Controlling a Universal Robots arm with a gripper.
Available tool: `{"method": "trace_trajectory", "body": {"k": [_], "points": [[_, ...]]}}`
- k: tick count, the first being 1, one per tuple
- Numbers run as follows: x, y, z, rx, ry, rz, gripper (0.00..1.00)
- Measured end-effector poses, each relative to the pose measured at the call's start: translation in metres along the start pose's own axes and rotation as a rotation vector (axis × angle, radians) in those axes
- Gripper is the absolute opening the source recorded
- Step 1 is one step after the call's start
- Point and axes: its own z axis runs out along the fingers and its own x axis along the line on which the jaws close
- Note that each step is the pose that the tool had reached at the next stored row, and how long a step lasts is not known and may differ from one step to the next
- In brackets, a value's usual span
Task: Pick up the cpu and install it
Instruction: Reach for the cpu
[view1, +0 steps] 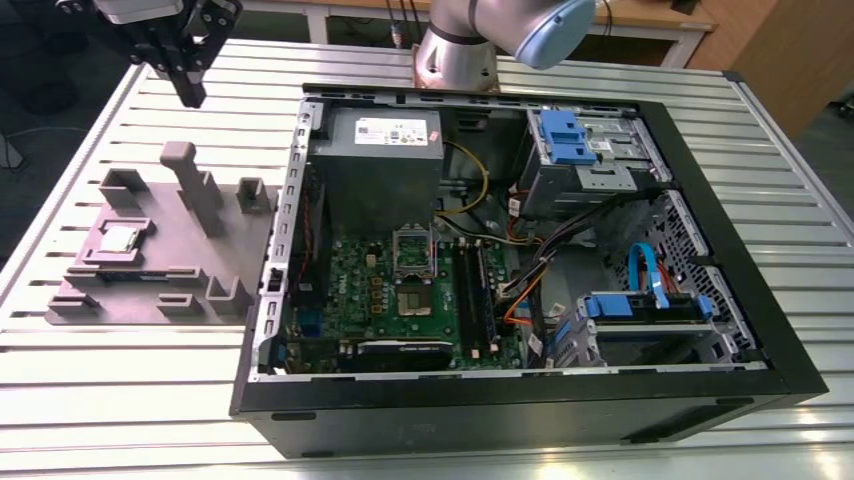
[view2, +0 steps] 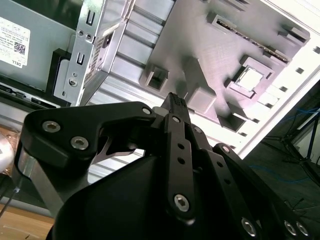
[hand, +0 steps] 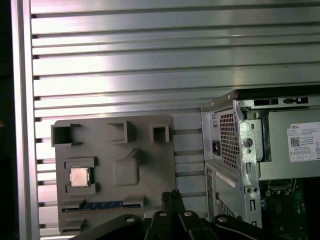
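Observation:
The cpu is a small silvery square lying in a recess of the grey-purple fixture plate, on the exterior view's left beside the computer case. Both wrist views catch the cpu in its recess from above. My gripper hangs high over the slatted table, beyond the far end of the fixture and well apart from the cpu. Its fingers are closed together with nothing between them. The metal-framed socket sits on the green motherboard inside the case.
The open black computer case holds a grey power-supply box, blue drive brackets and loose cables. Upright blocks rise from the fixture plate, and a blue-edged stick lies in one of its slots. My arm's base stands behind the case.

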Motion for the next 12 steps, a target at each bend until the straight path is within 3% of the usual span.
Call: {"method": "trace_trajectory", "body": {"k": [12], "points": [[0.0039,-0.0003,-0.0001,0.0000,0.0000,0.000,0.11]]}}
